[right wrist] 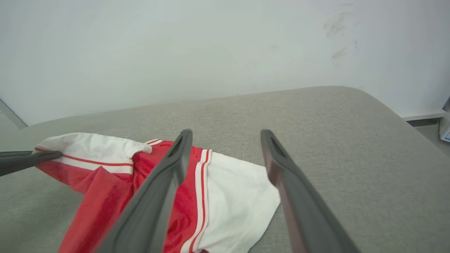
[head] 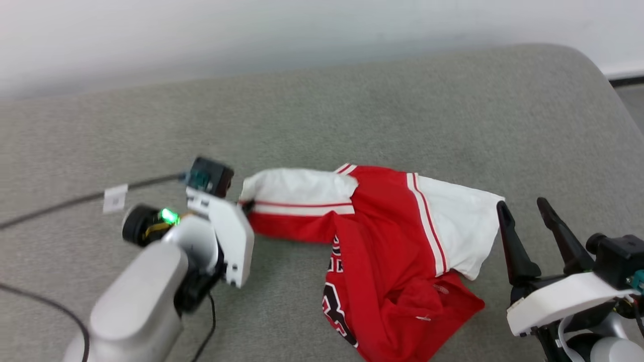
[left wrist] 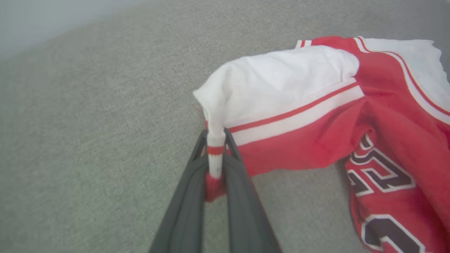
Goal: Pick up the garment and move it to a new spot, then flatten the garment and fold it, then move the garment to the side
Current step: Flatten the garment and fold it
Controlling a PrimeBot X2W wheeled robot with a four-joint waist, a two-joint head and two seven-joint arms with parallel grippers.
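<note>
The garment [head: 387,241] lies crumpled on the grey cushion: red body, white sleeves with striped trim, part of the black number showing at its lower left. My left gripper [head: 243,204] is at its left end, shut on the striped cuff of the left white sleeve [left wrist: 215,154], which is pinched between the two dark fingers [left wrist: 242,196]. My right gripper [head: 523,206] stands open just right of the other white sleeve [head: 465,226], apart from it. In the right wrist view the garment [right wrist: 190,196] spreads below and left of my open right gripper [right wrist: 226,135].
The grey cushion [head: 352,110] runs wide behind and around the garment, with its rounded corner at the far right. A white wall [right wrist: 175,45] stands behind it. A dark cable with a white tag [head: 115,197] trails left from my left wrist.
</note>
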